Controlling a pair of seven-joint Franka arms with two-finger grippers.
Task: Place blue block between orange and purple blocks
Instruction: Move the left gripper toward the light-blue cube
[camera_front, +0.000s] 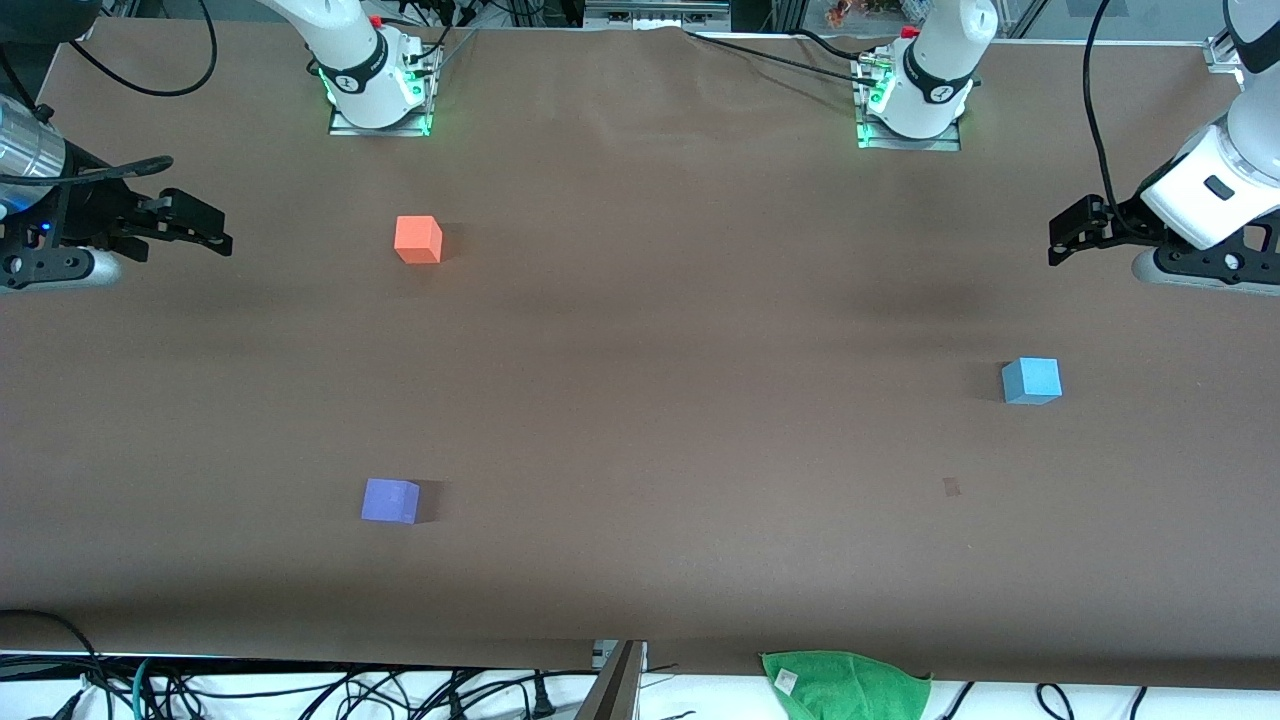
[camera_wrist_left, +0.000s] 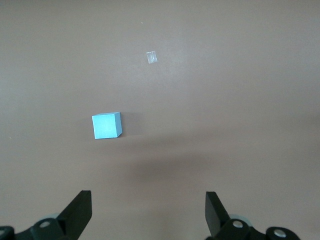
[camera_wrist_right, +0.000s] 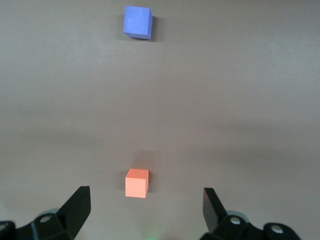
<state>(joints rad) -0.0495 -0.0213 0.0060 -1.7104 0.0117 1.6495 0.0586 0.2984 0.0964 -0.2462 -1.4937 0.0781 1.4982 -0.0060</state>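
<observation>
The purple block (camera_front: 390, 500) lies nearest the camera; the orange block (camera_front: 418, 239) farther. The blue block (camera_front: 1031, 380), probably light and rigid, invites a flat-sided pinch. The left gripper (camera_front: 1062, 240) and right gripper (camera_front: 215, 236) hang wide, empty.

Green cloth (camera_front: 845, 682) (crumpled) at brown table's (camera_front: 640, 400) near edge.

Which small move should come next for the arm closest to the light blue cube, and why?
Probably lower the left gripper toward the small matte sky-blue cube. It is open and empty, up above the table's left-arm end, and the cube lies untouched, away from the gap between the salmon-orange cube and violet-purple cube.
</observation>
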